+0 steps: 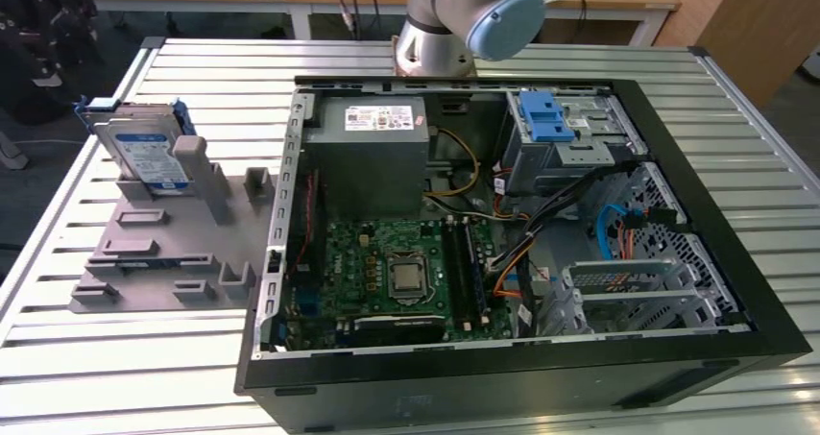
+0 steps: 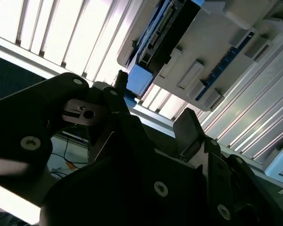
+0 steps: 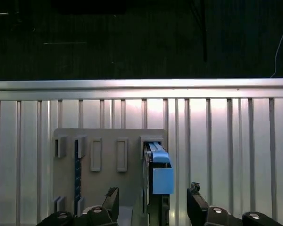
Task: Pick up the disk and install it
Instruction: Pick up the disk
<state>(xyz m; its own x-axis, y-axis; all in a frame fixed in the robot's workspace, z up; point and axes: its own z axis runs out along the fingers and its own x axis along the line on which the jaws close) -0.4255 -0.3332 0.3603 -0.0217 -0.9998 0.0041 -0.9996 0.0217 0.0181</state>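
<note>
1. We've got the disk point(image 1: 138, 152) parked in a grey slotted holder point(image 1: 167, 253). It's on the slatted metal table point(image 1: 77, 358), over at the exterior view's left and well apart from the open computer case point(image 1: 717, 291).
2. It's standing on edge, pretty much upright, with the blue-and-white label face turned toward the exterior camera. Blue pieces sit at either end of its top edge, and that edge lines up with the table slats.
3. It looks taller than it is wide, so the long axis seems to go up-down. Its lower end is tucked behind the holder's posts though, so we wouldn't swear to it.
4. Arm pose: in the exterior view the arm point(image 1: 462, 12) rises from the far side of the table behind the case, with one blue-capped joint showing, and goes off the top of the picture.
5. The first wrist view looks straight down on the holder. The disk shows there as a thin strip seen edge-on, with a blue end nearest the camera.
6. The gripper point(image 3: 153, 189) is lined up over that strip with its fingers point(image 3: 111, 197) part open. One dark tip sits on each side of the disk, and neither touches it.
7. The second wrist view shows the same thing from an angle. The gripper is parted and holds nothing, and the disk's blue end is just beyond the tips.
</note>
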